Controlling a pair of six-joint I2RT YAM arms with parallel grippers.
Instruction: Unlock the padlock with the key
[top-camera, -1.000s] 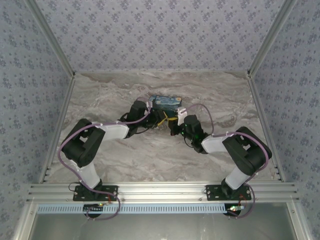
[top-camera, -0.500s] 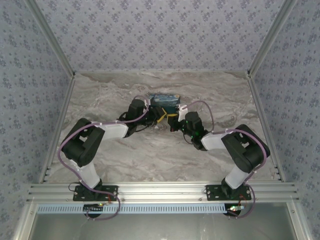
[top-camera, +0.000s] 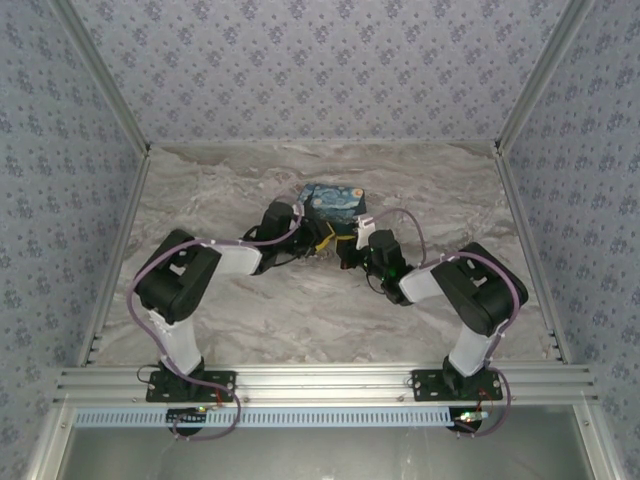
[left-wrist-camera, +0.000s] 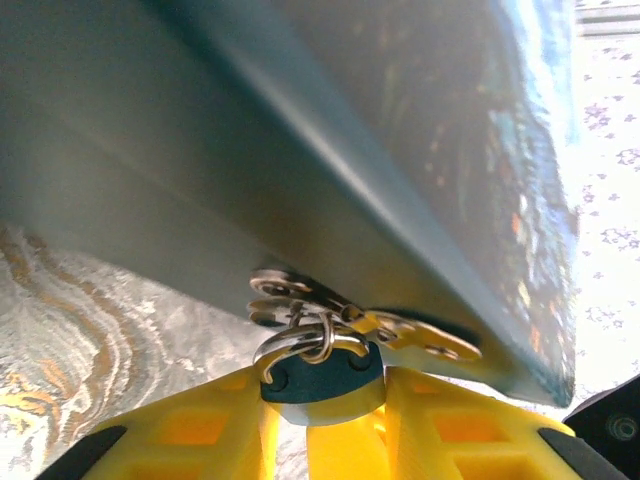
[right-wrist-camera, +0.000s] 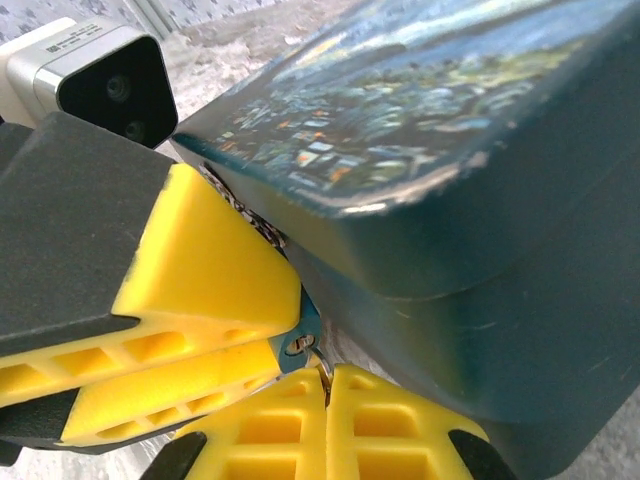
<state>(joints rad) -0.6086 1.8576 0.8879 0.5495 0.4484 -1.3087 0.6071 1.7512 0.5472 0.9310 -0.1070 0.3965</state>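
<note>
the small blue padlock with silver shackle (left-wrist-camera: 320, 383) hangs under the starry-night printed box (left-wrist-camera: 430, 150), pinched by the narrowly parted yellow fingers of the left gripper (left-wrist-camera: 322, 395), while the right gripper (right-wrist-camera: 325, 385), fully closed, nips the thin metal key (right-wrist-camera: 321, 367) just beside its keyhole; both elbows have since swung inward.

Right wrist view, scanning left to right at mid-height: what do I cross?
The left gripper's yellow fingers → padlock, a blue sliver at their tips → painted box.
</note>
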